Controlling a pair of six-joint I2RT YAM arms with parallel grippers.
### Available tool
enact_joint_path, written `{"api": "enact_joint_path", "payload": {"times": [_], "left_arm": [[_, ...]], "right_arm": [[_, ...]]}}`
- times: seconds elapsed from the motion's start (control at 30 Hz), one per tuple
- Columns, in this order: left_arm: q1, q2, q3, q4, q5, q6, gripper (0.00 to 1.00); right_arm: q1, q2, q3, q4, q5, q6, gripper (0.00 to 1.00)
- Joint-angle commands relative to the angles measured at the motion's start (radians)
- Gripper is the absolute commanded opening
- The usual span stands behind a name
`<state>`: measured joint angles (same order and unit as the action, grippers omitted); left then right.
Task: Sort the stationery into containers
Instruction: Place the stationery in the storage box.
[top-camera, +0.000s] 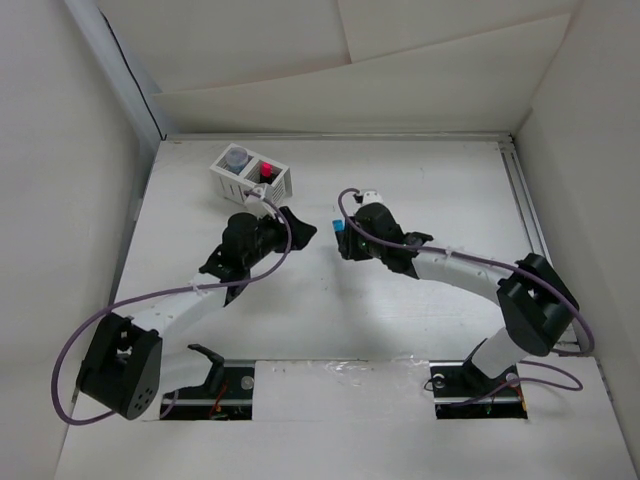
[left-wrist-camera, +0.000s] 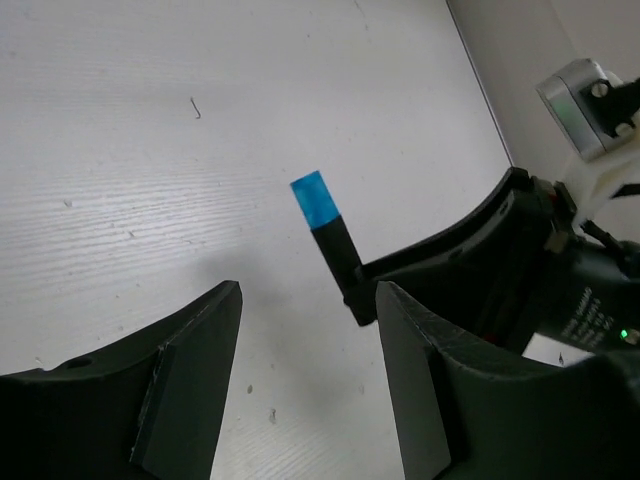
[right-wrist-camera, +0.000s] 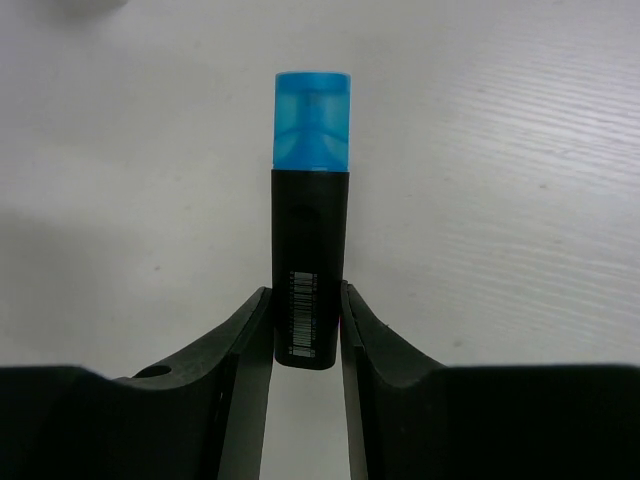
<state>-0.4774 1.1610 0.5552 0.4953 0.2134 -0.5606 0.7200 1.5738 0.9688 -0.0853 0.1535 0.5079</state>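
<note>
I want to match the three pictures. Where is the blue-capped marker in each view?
Top external: blue-capped marker mid-table, at the right gripper tip.
Left wrist: marker mid-picture, cap pointing up-left.
Right wrist: marker in the centre, cap at the top.
Shared landmark: the right gripper, shut on its black body.

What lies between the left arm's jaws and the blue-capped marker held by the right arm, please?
Nothing: only bare white table separates the open left jaws from the blue-capped marker, as the left wrist view shows most clearly.
</note>
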Motion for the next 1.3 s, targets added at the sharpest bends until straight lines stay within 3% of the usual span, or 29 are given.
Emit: {"api": "enact_joint_path", "payload": {"times": [0.0, 0.2, 0.53, 0.87, 1.03, 1.07, 1.17, 1.27], "left_arm": [[0.002, 0.028, 0.06, 0.034, 0.07, -0.005, 0.53], [0.002, 0.083, 0.089, 0.02, 0.072, -0.005, 0.53], [0.002, 0.183, 0.117, -0.006, 0.061, -0.025, 0.44], [0.002, 0.213, 0.117, 0.029, 0.092, -0.045, 0.41], [0.002, 0.213, 0.106, 0.077, 0.118, -0.055, 0.23], [0.002, 0.213, 0.106, 0.087, 0.127, -0.065, 0.15], [0.002, 0.204, 0.095, 0.098, 0.127, -0.065, 0.08], [0.002, 0.193, 0.086, 0.108, 0.127, -0.087, 0.0]], "right_arm": [[0.061, -0.027, 0.03, 0.035, -0.038, -0.011, 0.1], [0.139, -0.018, 0.067, 0.044, -0.038, -0.002, 0.1], [0.159, -0.047, 0.085, 0.081, -0.088, -0.002, 0.1], [0.168, -0.069, 0.096, 0.108, -0.117, -0.002, 0.1], [0.177, -0.069, 0.096, 0.117, -0.127, 0.007, 0.1], [0.177, -0.06, 0.105, 0.127, -0.127, 0.007, 0.1], [0.177, -0.06, 0.105, 0.127, -0.127, 0.007, 0.11], [0.177, -0.06, 0.105, 0.127, -0.127, 0.007, 0.22]]}}
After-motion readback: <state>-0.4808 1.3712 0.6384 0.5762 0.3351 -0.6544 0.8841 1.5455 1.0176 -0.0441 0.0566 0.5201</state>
